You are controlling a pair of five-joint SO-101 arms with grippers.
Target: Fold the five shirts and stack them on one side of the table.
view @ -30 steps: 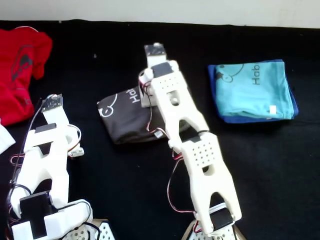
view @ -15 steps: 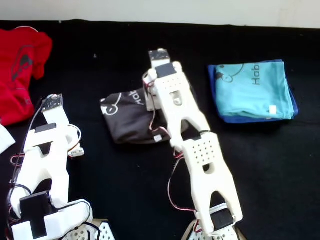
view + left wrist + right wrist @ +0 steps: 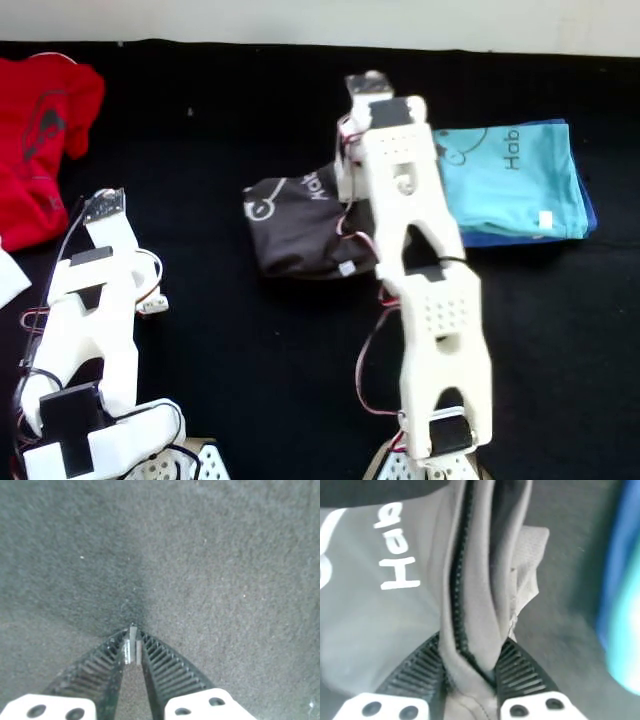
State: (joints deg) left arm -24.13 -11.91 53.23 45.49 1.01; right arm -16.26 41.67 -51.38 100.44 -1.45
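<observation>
A folded black shirt (image 3: 300, 225) with white print lies mid-table, one edge pinched by my right gripper (image 3: 350, 185). In the right wrist view the black shirt (image 3: 395, 610) bunches up between the ribbed fingers (image 3: 520, 672) of the right gripper (image 3: 475, 665). A folded light-blue shirt (image 3: 505, 180) rests on a darker blue shirt (image 3: 585, 205) at the right, close to the black shirt. A red shirt (image 3: 40, 140) lies loose at the far left. My left gripper (image 3: 132, 642) is shut over bare black cloth, and it sits at the near left (image 3: 105, 205).
The black table cover (image 3: 240, 360) has free room in front of the shirts. A white item (image 3: 8, 278) pokes in at the left edge. A pale wall (image 3: 320, 20) runs along the back.
My right gripper has dragged the black shirt to the right, toward the blue stack. The left arm has kept still.
</observation>
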